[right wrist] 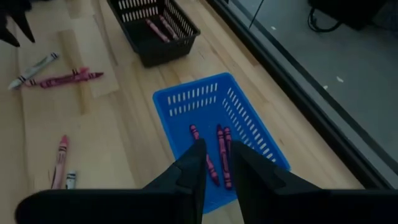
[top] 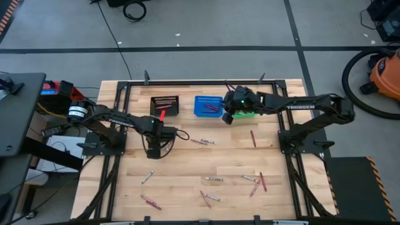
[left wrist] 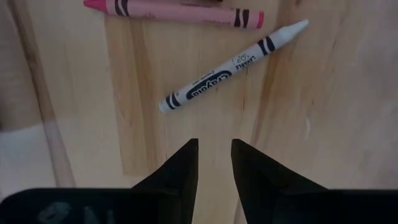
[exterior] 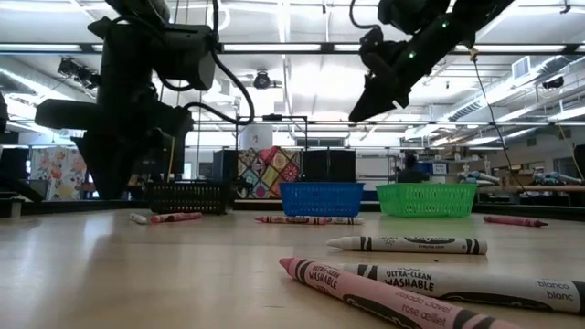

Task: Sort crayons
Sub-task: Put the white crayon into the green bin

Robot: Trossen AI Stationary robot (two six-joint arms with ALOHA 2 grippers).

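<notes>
My left gripper (left wrist: 214,155) (top: 153,150) points straight down over the wooden table, left of centre, open with nothing between its fingers. Just ahead of its fingertips a white crayon (left wrist: 231,67) and a pink crayon (left wrist: 177,10) lie flat on the wood. My right gripper (right wrist: 214,158) (top: 230,117) hangs slanting down above the blue basket (right wrist: 249,124), open and holding nothing. Three red and magenta crayons (right wrist: 219,152) lie on that basket's floor. The black basket (top: 164,105) to its left holds red crayons. The green basket (exterior: 426,198) stands on its right.
Loose crayons lie scattered over the table: a pair at the middle (top: 203,142), a red one at the right (top: 252,138), and more toward the near edge (top: 212,179) (top: 263,181) (top: 150,202). A dark metal frame (top: 125,112) borders the tabletop.
</notes>
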